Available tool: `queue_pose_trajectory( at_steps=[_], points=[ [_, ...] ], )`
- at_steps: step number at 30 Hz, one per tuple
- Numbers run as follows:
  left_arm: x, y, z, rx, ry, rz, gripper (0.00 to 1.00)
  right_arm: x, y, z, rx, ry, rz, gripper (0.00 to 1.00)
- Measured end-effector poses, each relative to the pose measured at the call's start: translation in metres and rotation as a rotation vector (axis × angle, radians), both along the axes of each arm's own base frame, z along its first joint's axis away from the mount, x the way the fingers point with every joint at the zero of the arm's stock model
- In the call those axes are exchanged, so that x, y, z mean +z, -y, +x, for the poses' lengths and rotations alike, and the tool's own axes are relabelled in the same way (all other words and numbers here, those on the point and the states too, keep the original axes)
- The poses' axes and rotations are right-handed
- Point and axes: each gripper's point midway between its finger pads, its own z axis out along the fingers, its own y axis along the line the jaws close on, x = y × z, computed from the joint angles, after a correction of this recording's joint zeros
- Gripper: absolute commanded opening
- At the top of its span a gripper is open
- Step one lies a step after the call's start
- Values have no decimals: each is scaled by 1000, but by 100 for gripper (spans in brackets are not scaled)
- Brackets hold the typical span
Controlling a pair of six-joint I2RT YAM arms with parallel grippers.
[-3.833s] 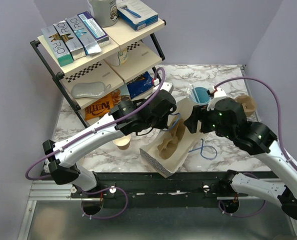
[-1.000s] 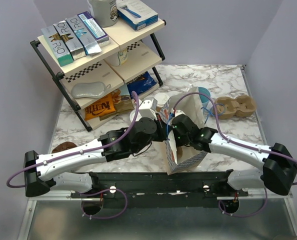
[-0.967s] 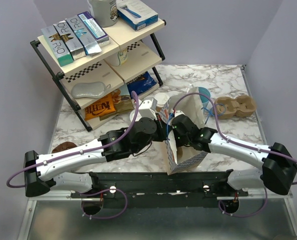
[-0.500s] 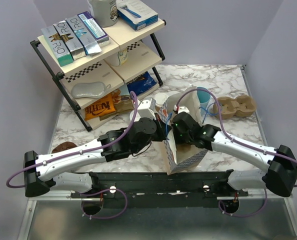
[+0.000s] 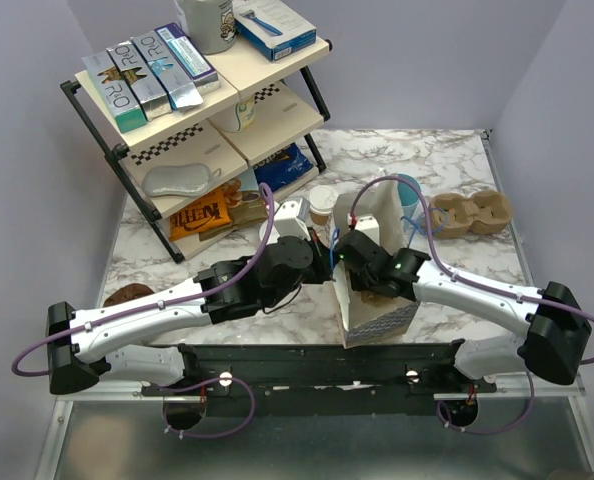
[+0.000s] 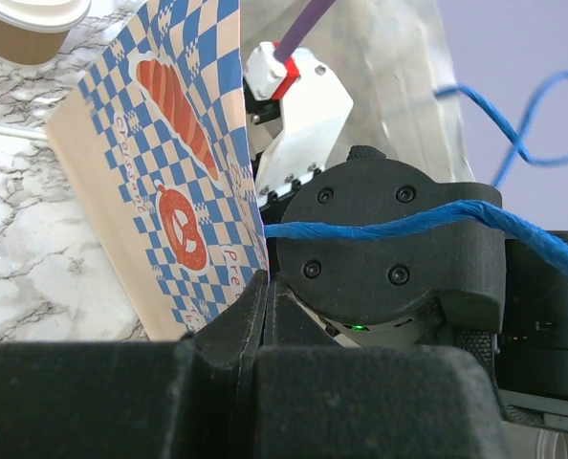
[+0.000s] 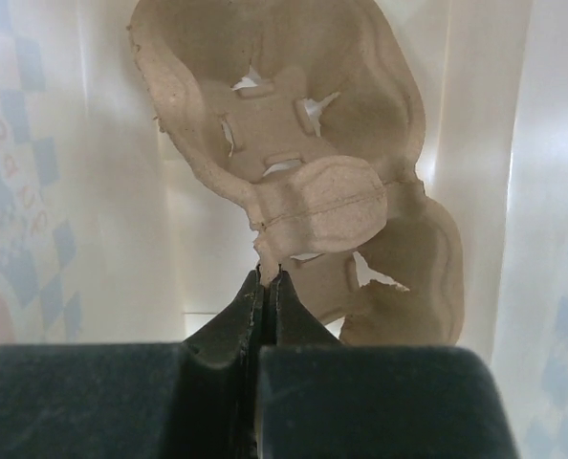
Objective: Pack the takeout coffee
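**Bag upright, both pincers closed, coffee outside**

Black-framed tan shelf rack (image 5: 239, 72) stands far left on the marble counter (image 5: 447, 160), loaded with boxes. The takeout coffee (image 5: 322, 200), a small tan kraft cup with a white lid, stands on the counter just behind the bag's left side, outside it and untouched. A taller light-blue cup (image 5: 409, 190) stands behind the bag's right side. A second pulp carrier (image 5: 472, 213) lies on the counter right of that cup.

The white paper bag (image 5: 382, 305) with blue checks stands upright at centre. The right arm's wrist fills its open mouth. A blue cord handle (image 6: 437, 220) crosses in front of that wrist.

The left pincer (image 6: 262, 287) is pinched together on the bag's left edge. The right pincer (image 7: 265, 279) is inside the bag. Its tips are together on a torn corner of the brown moulded pulp cup carrier (image 7: 313, 201) lying in there.
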Motion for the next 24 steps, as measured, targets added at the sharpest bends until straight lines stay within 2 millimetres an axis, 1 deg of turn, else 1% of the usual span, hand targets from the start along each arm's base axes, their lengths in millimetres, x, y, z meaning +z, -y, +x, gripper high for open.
queue_pose_trajectory(
  at_steps=[1, 2, 6, 7, 8, 9, 10, 11, 14, 18, 24],
  points=[
    [-1, 0, 0, 0, -1, 4, 0, -3, -5, -2, 13, -9, 21, 28],
    [-2, -1, 0, 1, -2, 7, 0, -6, -9, -3, 25, -19, 41, 39],
    [-4, -2, -1, 2, -8, 13, 0, -11, -22, -10, 65, -54, 97, 44],
    [-4, -2, -1, 3, -9, 12, 0, -10, -25, -10, 75, -57, 111, 47],
    [-4, -2, -1, 3, -10, 11, 0, -8, -28, -12, 86, -60, 129, 55],
    [-4, -2, -1, 4, -13, 10, 0, -3, -30, -13, 96, -57, 147, 58],
    [-5, -2, -1, 5, -14, 9, 0, 3, -32, -15, 108, -52, 171, 63],
    [-5, -2, -1, 5, -15, 8, 0, 11, -33, -15, 120, -41, 192, 74],
    [-2, -4, -2, 7, -14, -4, 0, 41, -37, -17, 146, 5, 271, 80],
    [0, -8, -3, 6, -9, -7, 0, 89, -39, -18, 180, 92, 375, 86],
    [-4, -11, -3, -11, 23, 25, 0, 146, -32, -22, 214, 219, 485, 89]
  ],
)
